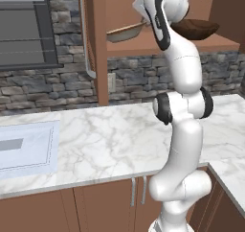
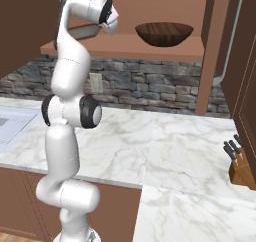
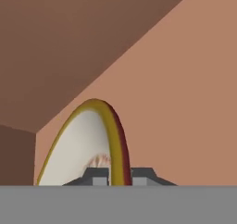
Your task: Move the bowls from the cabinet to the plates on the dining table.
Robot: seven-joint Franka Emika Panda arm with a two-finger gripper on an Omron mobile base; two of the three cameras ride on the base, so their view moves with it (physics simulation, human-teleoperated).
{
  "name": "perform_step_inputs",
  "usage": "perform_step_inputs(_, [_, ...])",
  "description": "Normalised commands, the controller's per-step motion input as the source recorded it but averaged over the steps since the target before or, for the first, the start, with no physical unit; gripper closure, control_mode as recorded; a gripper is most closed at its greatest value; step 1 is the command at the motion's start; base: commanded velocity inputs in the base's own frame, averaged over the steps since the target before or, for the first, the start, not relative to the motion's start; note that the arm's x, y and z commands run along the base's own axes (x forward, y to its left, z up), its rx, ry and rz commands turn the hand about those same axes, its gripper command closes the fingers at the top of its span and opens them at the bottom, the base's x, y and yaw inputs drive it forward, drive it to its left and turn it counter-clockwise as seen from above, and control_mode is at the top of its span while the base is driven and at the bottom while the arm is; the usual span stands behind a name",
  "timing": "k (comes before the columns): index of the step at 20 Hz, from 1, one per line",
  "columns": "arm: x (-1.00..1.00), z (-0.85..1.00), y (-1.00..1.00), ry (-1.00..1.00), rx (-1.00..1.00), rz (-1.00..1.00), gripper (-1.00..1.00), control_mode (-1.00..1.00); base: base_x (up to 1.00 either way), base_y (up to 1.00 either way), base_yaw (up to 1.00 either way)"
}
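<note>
My arm rises from the lower right of the left base view and reaches to the top centre of the frame, into the open cabinet (image 1: 100,44), a reddish-brown wall unit hung above a stone backsplash. In the hand view my gripper (image 3: 116,177) sits at the bottom centre, its two dark tips pressed against either side of a thin yellow-brown rim. That rim belongs to the cream bowl (image 3: 83,149), so my jaws are clamped on its edge, one tip inside the pale hollow and one outside. Pinching the rim makes sense, since the bowl is far too wide to span whole.

In the left base view the cream bowl shows at upper centre, just left of my wrist, tilted and slightly above the shelf (I judge it is being lifted rather than resting, though the contact underneath is hidden). The dark brown bowl (image 2: 164,33) sits upright on the same shelf, top centre of the right base view, well apart from my hand and untouched.

Below, the marble counter (image 1: 110,140) fills the middle of both base views, with a knife block (image 2: 241,166) at the right edge.
</note>
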Motion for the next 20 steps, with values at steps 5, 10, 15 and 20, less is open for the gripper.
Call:
perform_step_inputs(5, [-0.61,0.0,-0.31,-0.17,0.0,0.0,1.0,-1.0,0.0,0.0,0.0])
perform_step_inputs(10, [-0.75,-0.03,-0.2,-0.21,0.0,0.0,1.0,-1.0,0.0,0.0,0.0])
perform_step_inputs(15, [-0.99,-0.01,-0.06,-0.17,0.01,0.0,1.0,-1.0,0.0,0.0,0.0])
perform_step_inputs(20, [-1.0,0.0,0.0,-0.11,0.02,0.0,1.0,-1.0,0.0,0.0,0.0])
